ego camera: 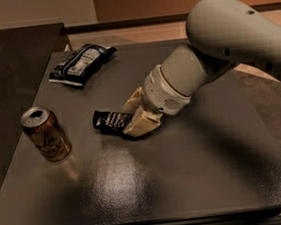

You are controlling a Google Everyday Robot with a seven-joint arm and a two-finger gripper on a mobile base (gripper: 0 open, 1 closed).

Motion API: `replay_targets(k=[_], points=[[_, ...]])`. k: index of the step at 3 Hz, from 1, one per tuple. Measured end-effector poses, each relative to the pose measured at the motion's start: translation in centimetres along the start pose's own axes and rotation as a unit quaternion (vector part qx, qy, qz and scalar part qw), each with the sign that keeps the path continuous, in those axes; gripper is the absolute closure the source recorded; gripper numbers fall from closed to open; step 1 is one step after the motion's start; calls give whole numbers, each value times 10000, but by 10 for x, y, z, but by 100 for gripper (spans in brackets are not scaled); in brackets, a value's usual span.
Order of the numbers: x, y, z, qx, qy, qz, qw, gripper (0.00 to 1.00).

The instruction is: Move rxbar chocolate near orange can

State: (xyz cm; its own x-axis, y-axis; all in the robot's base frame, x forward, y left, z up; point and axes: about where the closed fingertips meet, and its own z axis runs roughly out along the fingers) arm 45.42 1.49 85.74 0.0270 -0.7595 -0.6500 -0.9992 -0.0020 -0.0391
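Observation:
The rxbar chocolate [110, 122] is a small black wrapper with white lettering, low over the dark table near its middle. My gripper [135, 116] is shut on its right end, cream fingers [140, 124] above and below it, with the bar sticking out to the left. The orange can [46, 134] stands upright at the left, copper with a silver top, about a can's width left of the bar's free end.
A puffy dark-blue-and-white snack bag [82, 63] lies at the back left of the grey table [186, 179]. My big white arm [223, 46] reaches in from the upper right. A darker counter [7, 72] adjoins the table on the left.

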Motion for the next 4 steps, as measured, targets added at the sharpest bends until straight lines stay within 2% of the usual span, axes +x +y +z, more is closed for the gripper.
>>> replay_targets(k=[2,3,4], points=[[-30,20,28,-358,86,-612,9974,100],[-37,24,39,-498,143,-733,9960,82],[-40,26,47,-616,164,-778,9949,59]])
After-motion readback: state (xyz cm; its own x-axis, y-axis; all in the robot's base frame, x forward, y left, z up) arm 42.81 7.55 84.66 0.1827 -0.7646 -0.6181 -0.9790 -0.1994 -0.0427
